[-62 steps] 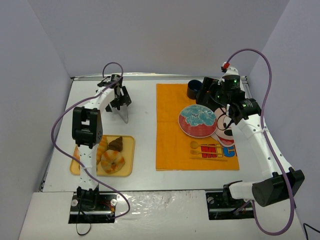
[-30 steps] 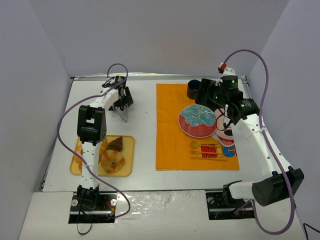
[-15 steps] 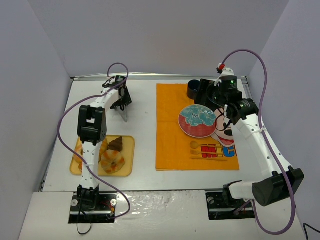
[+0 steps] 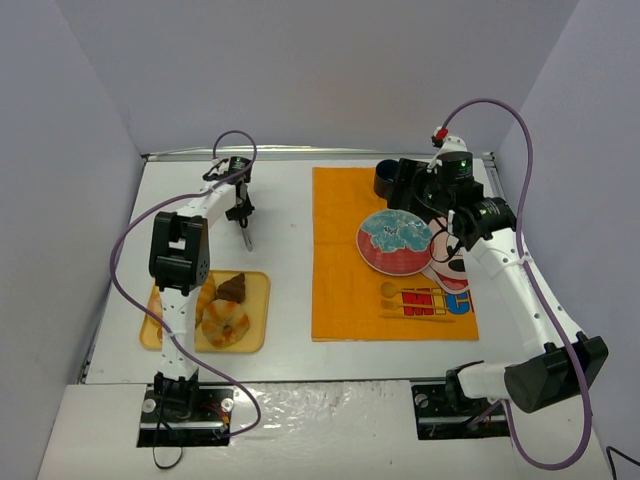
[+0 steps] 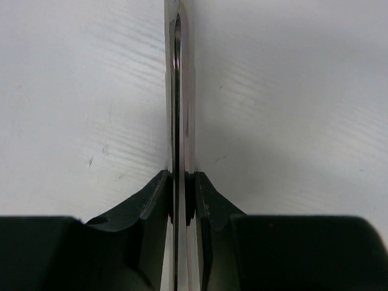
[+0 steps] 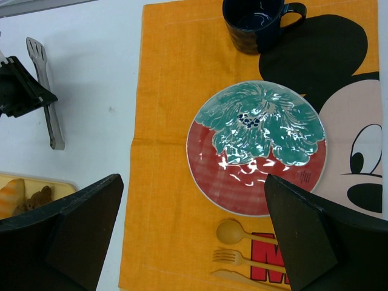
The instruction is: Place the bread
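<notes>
Your left hand [image 4: 240,208] is clenched on the metal tongs [image 4: 245,232] over the far left part of the white tabletop [image 4: 285,300]. In the left wrist view its fingers [image 5: 154,194] press the tongs edge-on, and there is bare tabletop on both sides. The bread [image 4: 232,288] lies on the yellow tray [image 4: 258,335] near the base of your left arm. It sits just beside the golden pastries [image 4: 224,323] and well apart from the tongs. A free strip of tabletop runs between the tray and the orange placemat [image 4: 340,290]. Your right hand [image 4: 412,185] hangs released, fingers wide apart, above the plate [image 6: 257,148] and near the dark mug [image 6: 254,21]. In the top view you can read the letters "MIC" on the placemat. The right wrist view shows only an "M" there, and the bread only as a brown corner.
</notes>
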Controlling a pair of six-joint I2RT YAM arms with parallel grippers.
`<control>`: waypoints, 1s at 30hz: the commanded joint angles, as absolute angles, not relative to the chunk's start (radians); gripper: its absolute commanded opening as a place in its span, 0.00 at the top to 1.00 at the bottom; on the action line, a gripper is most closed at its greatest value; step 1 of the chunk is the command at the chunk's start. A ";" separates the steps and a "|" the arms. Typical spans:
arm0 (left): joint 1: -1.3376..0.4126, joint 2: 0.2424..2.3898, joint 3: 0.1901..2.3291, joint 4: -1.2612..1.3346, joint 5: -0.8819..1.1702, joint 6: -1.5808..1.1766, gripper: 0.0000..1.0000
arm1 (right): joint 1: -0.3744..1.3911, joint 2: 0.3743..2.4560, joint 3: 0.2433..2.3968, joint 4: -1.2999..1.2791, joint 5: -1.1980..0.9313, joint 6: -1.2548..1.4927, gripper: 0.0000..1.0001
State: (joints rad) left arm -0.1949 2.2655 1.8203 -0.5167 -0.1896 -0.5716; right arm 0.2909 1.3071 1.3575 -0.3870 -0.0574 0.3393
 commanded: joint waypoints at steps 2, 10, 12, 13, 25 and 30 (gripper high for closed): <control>-0.230 2.136 1.779 -0.612 -0.250 -0.552 1.00 | 0.301 1.284 1.364 -0.351 -0.042 0.327 0.00; -0.290 1.968 1.756 -0.674 -0.294 -0.522 1.00 | 0.302 1.270 1.351 -0.351 -0.034 0.327 0.00; -0.297 1.929 1.743 -0.673 -0.306 -0.512 1.00 | 0.304 1.268 1.347 -0.351 -0.033 0.327 0.00; -0.298 1.908 1.743 -0.678 -0.309 -0.510 1.00 | 0.304 1.267 1.347 -0.351 -0.033 0.328 0.00; -0.306 1.804 1.742 -0.747 -0.339 -0.496 0.85 | 0.308 1.265 1.338 -0.352 -0.024 0.322 0.00; -0.318 1.764 1.729 -0.758 -0.351 -0.494 0.67 | 0.311 1.261 1.336 -0.351 -0.018 0.321 0.00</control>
State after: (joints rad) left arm -0.3077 1.8835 1.7157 -0.7487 -0.3111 -0.5064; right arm 0.3027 1.2987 1.3331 -0.3874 -0.0402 0.3359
